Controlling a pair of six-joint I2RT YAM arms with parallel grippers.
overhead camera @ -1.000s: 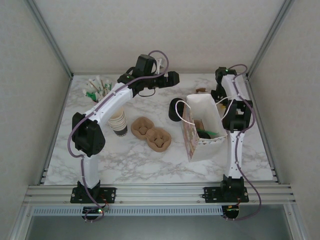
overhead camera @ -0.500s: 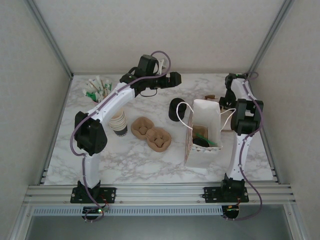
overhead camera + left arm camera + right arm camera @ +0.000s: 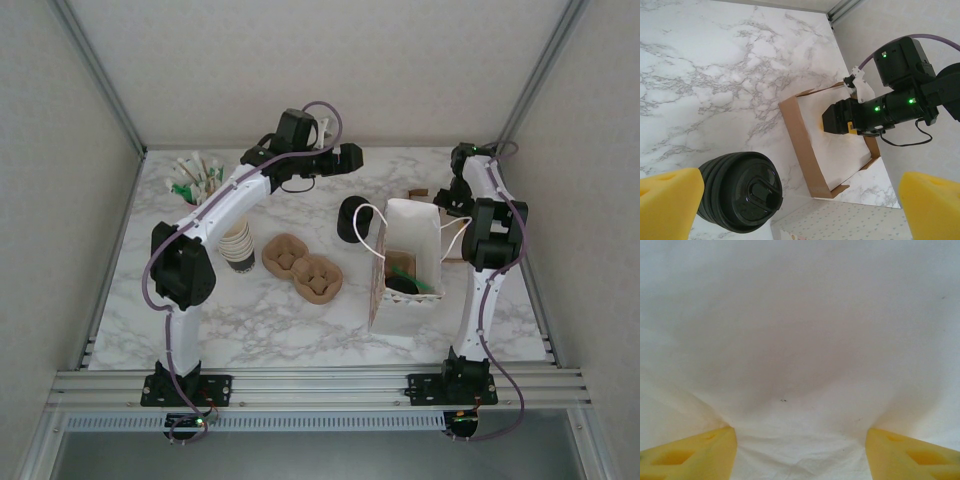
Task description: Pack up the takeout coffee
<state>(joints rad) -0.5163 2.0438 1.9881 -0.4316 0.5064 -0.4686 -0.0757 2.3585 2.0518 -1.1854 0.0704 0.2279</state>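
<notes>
While the left arm had hardly changed its place at the back of the counter (image 3: 250, 310), the right arm differed clearly from one second earlier. At that time it stood close against the right side of the white paper bag (image 3: 418, 232), and the bag leaned with its mouth pulled wide. Now the right arm was drawn back to the far right corner, and the bag stood more upright, free of both arms. The takeout coffee (image 3: 404, 284) was inside the bag, in the near part of it, with its black lid seen from above. The right fingers (image 3: 800, 432) hung close above the white paper in a shallow cardboard tray (image 3: 796, 131); they were parted and held nothing. The left fingers (image 3: 800, 190) were spread wide and were also empty, above the counter near the back. A black squat cylinder (image 3: 350, 220) stood just left of the bag, on the same spot as before. The stack of paper cups (image 3: 237, 245) and the two pulp cup carriers (image 3: 303, 266) lay unchanged further to the left.
</notes>
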